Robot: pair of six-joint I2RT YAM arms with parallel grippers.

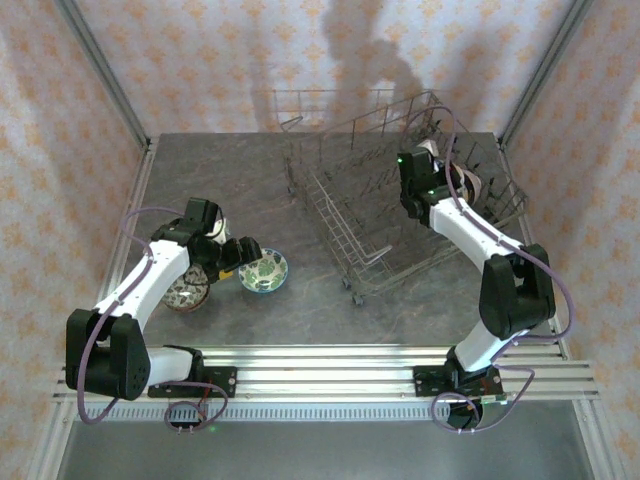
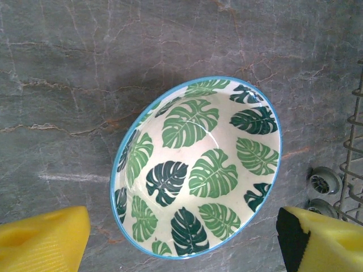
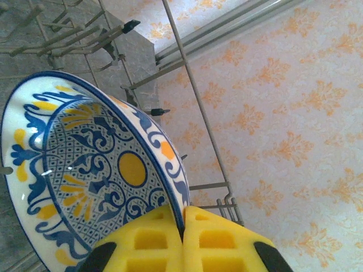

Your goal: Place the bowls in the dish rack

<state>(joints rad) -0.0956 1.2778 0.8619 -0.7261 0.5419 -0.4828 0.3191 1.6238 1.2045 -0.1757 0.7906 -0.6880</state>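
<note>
Top view: the right gripper (image 1: 447, 178) is reaching inside the dish rack (image 1: 350, 255) on a grey marbled table (image 1: 230, 170), with floral-papered walls (image 1: 60, 120) enclosing it.

Left wrist: the left gripper (image 2: 181, 243) is hanging wide open over a leaf-print bowl (image 2: 198, 170), likely the next pickup.

Right wrist: yellow pads (image 3: 153, 238) are pinching a blue-and-yellow bowl (image 3: 96, 170) by its rim; seating it between the tines comes next.
</note>
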